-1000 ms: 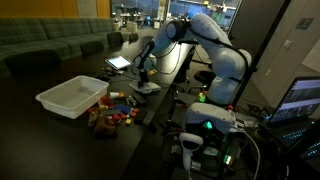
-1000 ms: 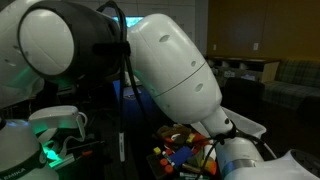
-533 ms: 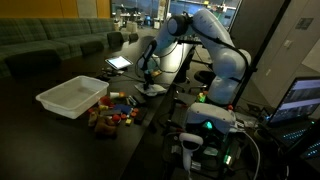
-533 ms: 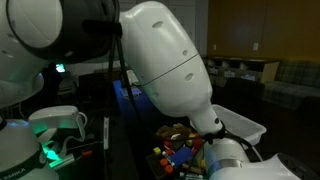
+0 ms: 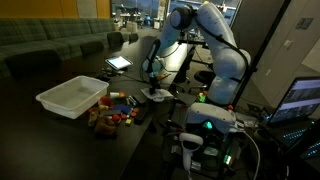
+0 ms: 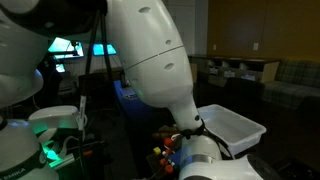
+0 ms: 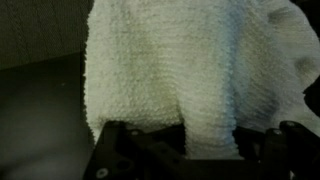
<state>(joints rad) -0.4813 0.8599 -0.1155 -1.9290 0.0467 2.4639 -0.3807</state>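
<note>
My gripper (image 5: 152, 78) hangs over the dark table at the right of the toy pile and is shut on a white towel (image 5: 156, 93), whose lower end trails onto the table. In the wrist view the white terry towel (image 7: 190, 70) fills most of the picture and is pinched between the two dark fingers (image 7: 192, 150). In an exterior view the arm's white body (image 6: 150, 60) hides the gripper and the towel.
A white bin (image 5: 72, 95) stands on the dark table (image 5: 40, 140), also seen behind the arm (image 6: 232, 127). Several small colourful toys (image 5: 115, 108) lie beside it. A tablet (image 5: 119, 62) lies farther back. A green sofa (image 5: 50, 45) is behind.
The arm has moved to the right, taking the white towel along with it away from the toys. In an exterior view the arm's body has shifted a little.
</note>
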